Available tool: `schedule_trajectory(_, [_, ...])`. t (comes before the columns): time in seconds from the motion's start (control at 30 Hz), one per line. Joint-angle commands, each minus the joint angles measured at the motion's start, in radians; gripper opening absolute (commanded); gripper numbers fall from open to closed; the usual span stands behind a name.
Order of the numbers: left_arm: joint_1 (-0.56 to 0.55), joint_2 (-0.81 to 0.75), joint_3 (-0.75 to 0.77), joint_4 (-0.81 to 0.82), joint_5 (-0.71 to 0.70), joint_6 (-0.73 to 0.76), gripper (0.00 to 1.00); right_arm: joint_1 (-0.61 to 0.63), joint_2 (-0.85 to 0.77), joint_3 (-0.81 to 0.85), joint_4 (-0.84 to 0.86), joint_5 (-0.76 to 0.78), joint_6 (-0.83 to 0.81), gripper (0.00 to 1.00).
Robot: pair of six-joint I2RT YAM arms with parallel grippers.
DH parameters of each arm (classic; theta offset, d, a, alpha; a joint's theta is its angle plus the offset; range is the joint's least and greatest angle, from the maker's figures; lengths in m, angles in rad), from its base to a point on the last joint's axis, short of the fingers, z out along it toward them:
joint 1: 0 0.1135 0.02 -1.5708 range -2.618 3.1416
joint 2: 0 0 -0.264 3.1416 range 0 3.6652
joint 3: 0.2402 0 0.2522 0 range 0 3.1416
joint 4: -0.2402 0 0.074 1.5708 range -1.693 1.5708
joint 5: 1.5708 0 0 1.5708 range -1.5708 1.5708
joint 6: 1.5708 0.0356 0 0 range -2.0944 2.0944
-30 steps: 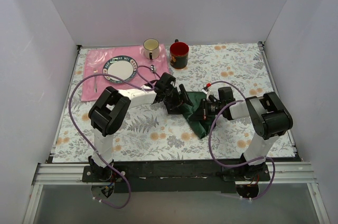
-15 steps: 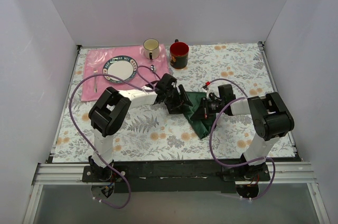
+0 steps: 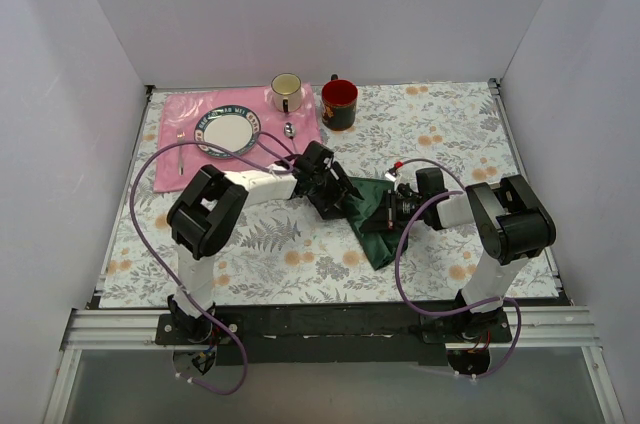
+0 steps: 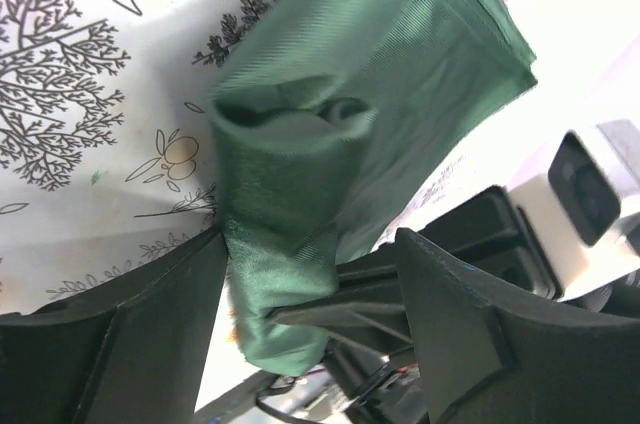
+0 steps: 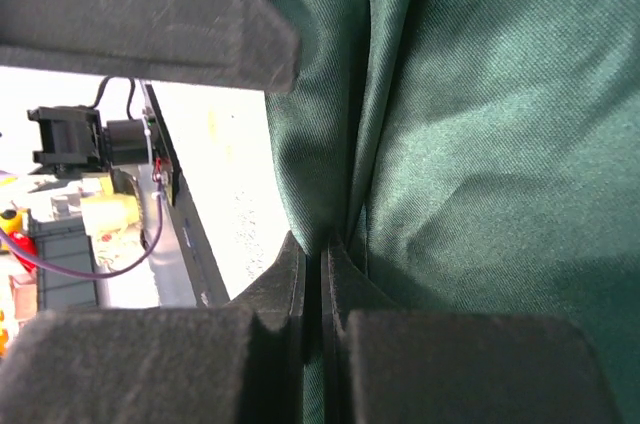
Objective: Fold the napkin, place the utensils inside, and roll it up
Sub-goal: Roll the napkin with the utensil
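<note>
Green napkin (image 3: 375,239) clamped in my right gripper (image 5: 321,259), left gripper (image 4: 308,244) gaping around its eleven-o'clock end: I should roll tight, evenly.

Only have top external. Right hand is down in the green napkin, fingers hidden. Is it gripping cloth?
Observer: Yes. In the right wrist view the right hand is shut, with a fold of the napkin pinched between its fingertips.
Operator: Left hand?
Observer: The left hand is open. The napkin's bunched end sits between its fingers, with a gap on one side.
Operator: Any cutlery showing in that end?
Observer: None visible in either wrist view. The end facing the left wrist camera shows only green folds around a small hollow.
</note>
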Motion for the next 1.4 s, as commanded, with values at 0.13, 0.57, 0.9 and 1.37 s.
schedule_trajectory(0.13, [-0.052, 0.117, 0.044, -0.300, -0.247, -0.019, 0.68, -0.006, -0.007, -0.029, 0.089, -0.013, 0.085, 0.01])
schedule_trajectory(0.57, [-0.084, 0.118, 0.077, -0.285, -0.388, 0.116, 0.44, -0.006, -0.024, 0.064, -0.227, 0.105, -0.142, 0.04])
schedule_trajectory(0.9, [-0.087, 0.114, 0.052, -0.226, -0.345, 0.153, 0.37, 0.007, -0.101, 0.150, -0.458, 0.267, -0.284, 0.36])
schedule_trajectory(1.37, [-0.087, 0.134, 0.107, -0.246, -0.296, 0.168, 0.33, 0.371, -0.277, 0.399, -0.871, 1.036, -0.397, 0.75])
